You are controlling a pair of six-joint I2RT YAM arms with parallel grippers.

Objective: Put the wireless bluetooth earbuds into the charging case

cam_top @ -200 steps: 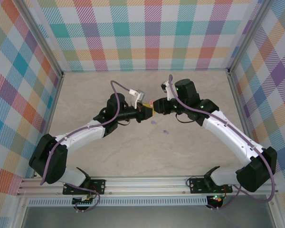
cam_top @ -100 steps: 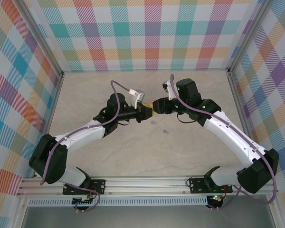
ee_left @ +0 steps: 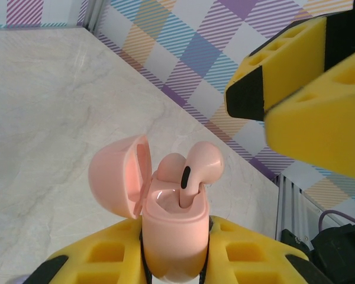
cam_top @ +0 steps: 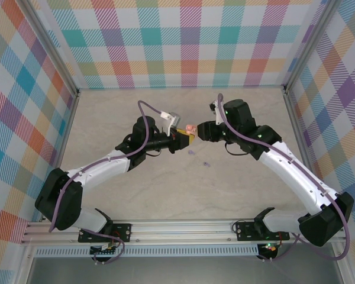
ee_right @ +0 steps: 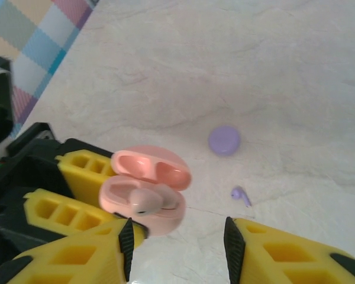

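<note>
My left gripper (ee_left: 174, 260) is shut on the open pale pink charging case (ee_left: 171, 231), with the lid (ee_left: 115, 177) swung left. One pink earbud (ee_left: 198, 168) stands tall in its slot, its head above the rim. The second pink earbud (ee_left: 169, 165) sits lower behind it. In the top view the case (cam_top: 190, 128) is held above the table between both arms. My right gripper (ee_right: 176, 242) is open and empty, just right of the case (ee_right: 145, 198). A lilac earbud (ee_right: 241, 195) lies loose on the table. The other lilac earbud is hidden.
A closed lilac round case (ee_right: 224, 140) lies on the marble table (cam_top: 165, 189) beyond the loose earbud (cam_top: 206, 163). Checked walls enclose the table on three sides. An aluminium rail (cam_top: 183, 228) runs along the near edge.
My right gripper has let go of the pink earbud, opened and drawn back to the right. The earbud stays standing in the pink case. The left arm has held still.
</note>
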